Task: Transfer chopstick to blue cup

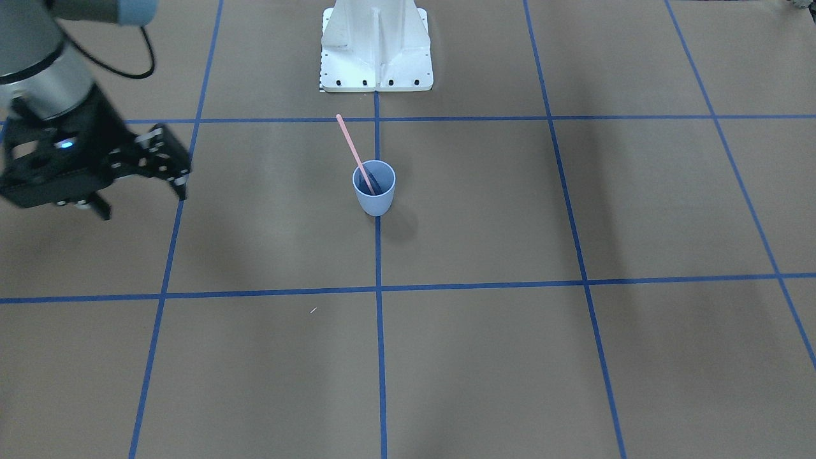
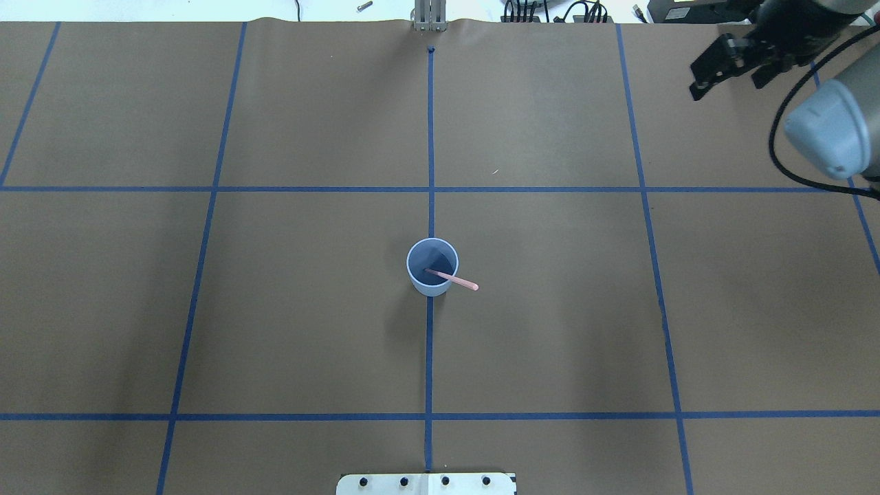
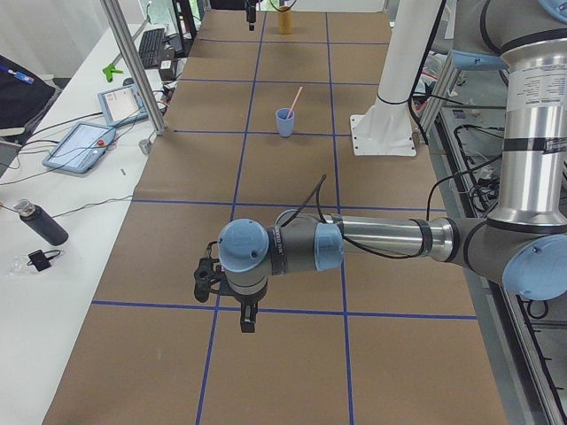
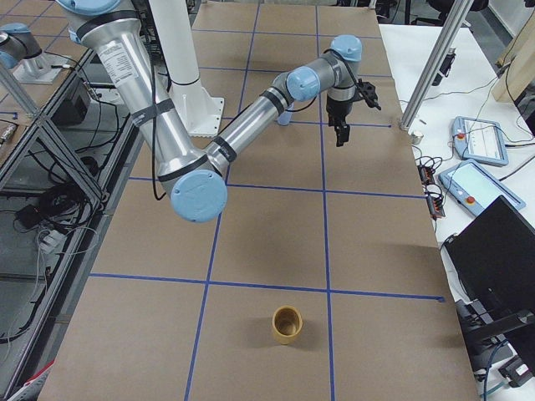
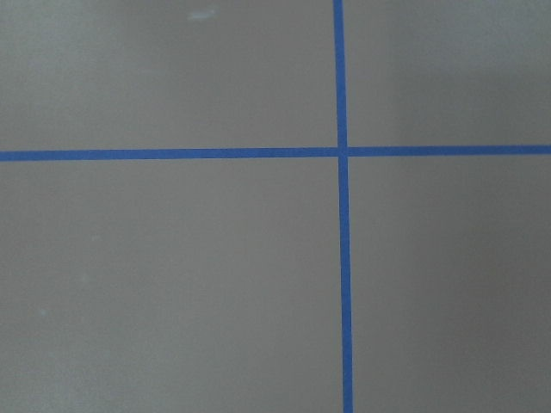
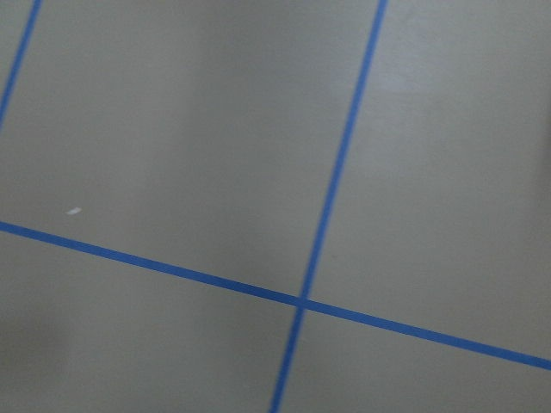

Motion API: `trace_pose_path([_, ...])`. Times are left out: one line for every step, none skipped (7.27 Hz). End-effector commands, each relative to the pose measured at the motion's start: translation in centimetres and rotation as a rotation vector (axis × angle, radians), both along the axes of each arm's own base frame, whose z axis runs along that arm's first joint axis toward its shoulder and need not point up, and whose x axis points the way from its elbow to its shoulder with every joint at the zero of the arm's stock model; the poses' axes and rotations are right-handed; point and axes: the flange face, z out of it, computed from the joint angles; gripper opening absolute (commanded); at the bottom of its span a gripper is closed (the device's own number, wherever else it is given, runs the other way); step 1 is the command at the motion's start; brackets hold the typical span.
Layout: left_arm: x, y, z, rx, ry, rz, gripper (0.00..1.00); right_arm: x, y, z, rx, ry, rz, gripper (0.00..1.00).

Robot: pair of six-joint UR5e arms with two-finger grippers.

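The blue cup (image 1: 375,199) stands upright on the centre tape line, also in the overhead view (image 2: 432,290) and the exterior left view (image 3: 284,125). One pale pink chopstick (image 1: 352,148) stands in it, its tip at the bottom, and leans over the rim (image 2: 462,281). My right gripper (image 1: 141,199) is open and empty, well away from the cup, near the table's far right (image 2: 726,84). My left gripper (image 3: 232,305) shows mainly in the exterior left view, low over the table far from the cup; I cannot tell whether it is open or shut.
The white robot base plate (image 1: 376,64) sits at the table's near edge behind the cup. A tan cup (image 4: 287,324) stands at the right end of the table. Blue tape lines form a grid. Tablets (image 3: 84,146) and a metal post (image 3: 133,75) lie beyond the far edge.
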Motion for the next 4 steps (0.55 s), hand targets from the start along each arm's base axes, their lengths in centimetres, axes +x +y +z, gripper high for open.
trace_pose_path([1.4, -1.2, -0.9, 0.067, -0.057, 0.002, 0.98, 10.3, 2.3, 11.2, -0.016, 0.055, -0.028, 1.00])
trace_pose_path([1.9, -1.6, -1.1, 0.104, -0.078, 0.017, 0.98, 14.5, 6.0, 17.0, -0.043, 0.079, -0.040, 1.00])
trace_pose_path([2.7, -1.8, -1.9, 0.123, -0.079, 0.033, 0.98, 19.2, 9.9, 22.1, -0.069, 0.094, -0.037, 1.00])
trace_pose_path([3.7, -2.1, -2.6, 0.137, -0.081, 0.054, 0.98, 22.3, 13.8, 26.2, -0.100, 0.104, -0.038, 1.00])
